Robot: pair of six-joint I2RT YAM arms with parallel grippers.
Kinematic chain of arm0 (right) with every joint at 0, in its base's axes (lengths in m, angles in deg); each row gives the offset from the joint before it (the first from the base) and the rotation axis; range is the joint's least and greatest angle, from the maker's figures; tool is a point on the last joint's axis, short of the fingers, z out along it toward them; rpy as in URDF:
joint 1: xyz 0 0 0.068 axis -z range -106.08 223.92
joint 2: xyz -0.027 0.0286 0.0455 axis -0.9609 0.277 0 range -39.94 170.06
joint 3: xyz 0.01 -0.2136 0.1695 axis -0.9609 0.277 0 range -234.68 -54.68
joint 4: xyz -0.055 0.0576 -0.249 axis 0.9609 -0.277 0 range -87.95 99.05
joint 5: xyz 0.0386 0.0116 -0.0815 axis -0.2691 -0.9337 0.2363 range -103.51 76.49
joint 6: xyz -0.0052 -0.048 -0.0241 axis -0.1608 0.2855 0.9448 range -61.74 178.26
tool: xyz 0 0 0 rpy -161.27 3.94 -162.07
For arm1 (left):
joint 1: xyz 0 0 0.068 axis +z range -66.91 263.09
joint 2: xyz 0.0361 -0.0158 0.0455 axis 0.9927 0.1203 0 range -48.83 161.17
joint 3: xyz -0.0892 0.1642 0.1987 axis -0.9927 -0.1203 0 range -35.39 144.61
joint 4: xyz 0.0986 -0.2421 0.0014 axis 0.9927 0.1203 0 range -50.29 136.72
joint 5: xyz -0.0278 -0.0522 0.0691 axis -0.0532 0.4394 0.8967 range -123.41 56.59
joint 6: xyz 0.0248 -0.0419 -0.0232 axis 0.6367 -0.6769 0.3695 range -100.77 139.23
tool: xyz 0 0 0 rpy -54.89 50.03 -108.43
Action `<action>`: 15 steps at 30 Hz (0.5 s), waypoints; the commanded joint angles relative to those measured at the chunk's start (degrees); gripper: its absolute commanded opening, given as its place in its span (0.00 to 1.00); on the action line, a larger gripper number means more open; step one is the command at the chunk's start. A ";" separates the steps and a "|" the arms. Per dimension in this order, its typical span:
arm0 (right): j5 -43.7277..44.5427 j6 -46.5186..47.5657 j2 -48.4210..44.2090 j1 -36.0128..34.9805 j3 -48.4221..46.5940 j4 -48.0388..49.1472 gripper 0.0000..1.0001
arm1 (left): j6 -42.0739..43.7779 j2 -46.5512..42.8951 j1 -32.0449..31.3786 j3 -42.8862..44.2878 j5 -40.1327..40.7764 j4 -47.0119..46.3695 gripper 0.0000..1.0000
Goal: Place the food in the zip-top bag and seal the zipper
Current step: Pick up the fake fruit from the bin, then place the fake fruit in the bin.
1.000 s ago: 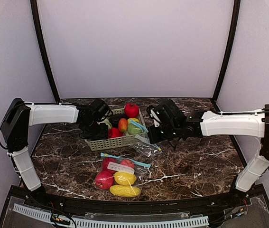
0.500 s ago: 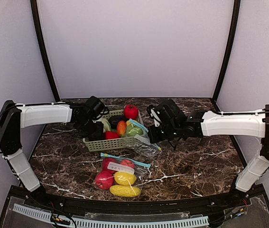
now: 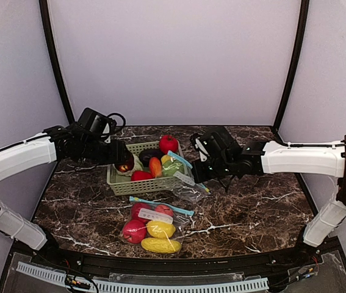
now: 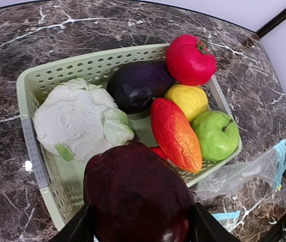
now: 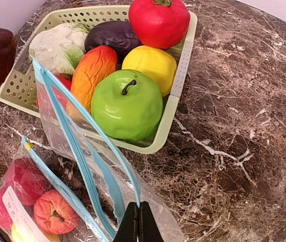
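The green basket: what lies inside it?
In the basket: cabbage, purple eggplant, red tomato, yellow fruit, orange-red fruit, green apple. One red piece under the orange-red fruit is mostly covered; its kind is unclear.

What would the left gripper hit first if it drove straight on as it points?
Likely the pale cabbage in the green basket, just beyond the dark red fruit the left gripper holds; depth is unclear.
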 commanded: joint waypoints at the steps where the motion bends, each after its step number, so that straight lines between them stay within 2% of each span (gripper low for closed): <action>1: -1.62 0.18 -0.79 0.25 -2.38 0.03 0.00 | 2.99 -4.41 0.11 -3.41 -8.88 -6.90 0.45; 5: -2.81 0.10 0.00 0.14 -2.97 0.30 0.00 | 4.11 -5.39 0.11 -3.92 -9.21 -7.64 0.46; 11: -4.78 0.13 0.86 -0.39 -3.55 0.54 0.00 | 2.57 -1.19 0.90 -3.26 2.90 -0.49 0.46; 15: -5.15 -0.31 0.86 -0.58 -3.12 0.61 0.00 | 1.25 0.59 4.08 -7.46 2.89 -4.81 0.46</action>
